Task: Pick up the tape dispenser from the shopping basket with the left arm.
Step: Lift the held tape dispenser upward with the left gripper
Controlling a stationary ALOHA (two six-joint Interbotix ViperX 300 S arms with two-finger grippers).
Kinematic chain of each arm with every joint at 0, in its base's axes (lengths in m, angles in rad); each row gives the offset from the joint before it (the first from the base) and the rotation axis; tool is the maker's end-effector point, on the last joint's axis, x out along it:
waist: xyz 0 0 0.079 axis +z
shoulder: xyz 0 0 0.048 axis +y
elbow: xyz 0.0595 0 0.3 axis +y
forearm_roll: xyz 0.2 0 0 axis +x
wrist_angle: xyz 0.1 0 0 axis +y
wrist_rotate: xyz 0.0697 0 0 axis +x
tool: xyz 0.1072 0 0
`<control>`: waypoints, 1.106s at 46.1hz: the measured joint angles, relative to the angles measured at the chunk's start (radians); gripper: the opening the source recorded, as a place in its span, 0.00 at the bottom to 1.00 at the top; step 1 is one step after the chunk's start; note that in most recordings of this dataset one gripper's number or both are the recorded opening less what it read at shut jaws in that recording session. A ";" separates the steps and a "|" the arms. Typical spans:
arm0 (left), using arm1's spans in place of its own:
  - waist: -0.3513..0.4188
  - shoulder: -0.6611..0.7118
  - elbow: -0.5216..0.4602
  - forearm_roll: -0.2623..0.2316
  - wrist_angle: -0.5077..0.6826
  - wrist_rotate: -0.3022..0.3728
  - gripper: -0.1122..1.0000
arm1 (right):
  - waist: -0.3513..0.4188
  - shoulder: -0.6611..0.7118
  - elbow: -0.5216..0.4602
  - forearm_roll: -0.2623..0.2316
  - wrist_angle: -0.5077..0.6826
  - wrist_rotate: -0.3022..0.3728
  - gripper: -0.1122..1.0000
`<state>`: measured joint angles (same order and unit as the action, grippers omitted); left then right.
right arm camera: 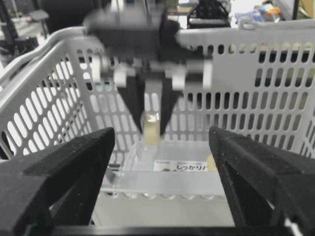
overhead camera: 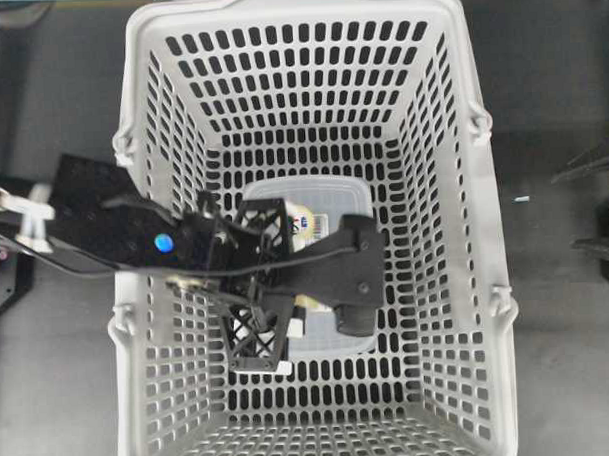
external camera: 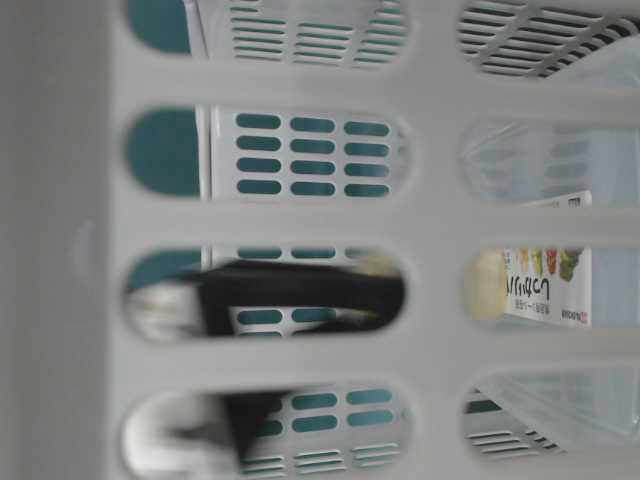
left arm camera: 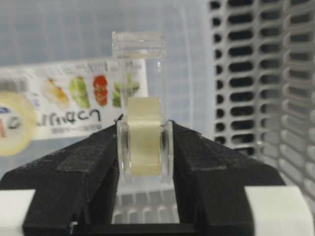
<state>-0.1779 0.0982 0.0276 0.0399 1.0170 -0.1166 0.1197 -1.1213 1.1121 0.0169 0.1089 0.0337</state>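
Presently left gripper (left arm camera: 145,147) pinches the tape dispenser (left arm camera: 143,105) between both black fingers, jaws narrowed on its roll; long axis upright, serrated cutter end pointing away above fingertips, inside shopping basket (left arm camera: 261,98).

We get soft, even light overhead with barely any shadows; the table-level view is blurred behind the shopping basket (external camera: 300,215) wall, wrist shots go soft at edges.

Overhead cam looks straight down into the shopping basket (overhead camera: 308,48). Table-level one is jammed right against its slotted wall (external camera: 300,225). Both wrist cams look past their own fingers, sharing the labelled box (left arm camera: 64,108).
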 measured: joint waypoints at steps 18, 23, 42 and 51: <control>0.005 -0.006 -0.479 0.000 0.370 0.051 0.35 | -0.003 -0.003 0.005 0.000 -0.003 0.000 0.77; 0.011 0.011 -0.511 0.002 0.400 0.052 0.35 | -0.005 -0.003 0.006 0.000 -0.003 0.000 0.77; 0.029 0.015 -0.466 0.002 0.407 0.046 0.35 | -0.005 -0.003 0.008 0.000 -0.011 0.000 0.77; 0.031 0.014 -0.416 0.002 0.399 0.038 0.35 | -0.005 -0.003 0.008 0.000 -0.012 0.000 0.77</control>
<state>-0.1473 0.1120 -0.3881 0.0414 1.4159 -0.0782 0.1150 -1.1244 1.1198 0.0169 0.0966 0.0337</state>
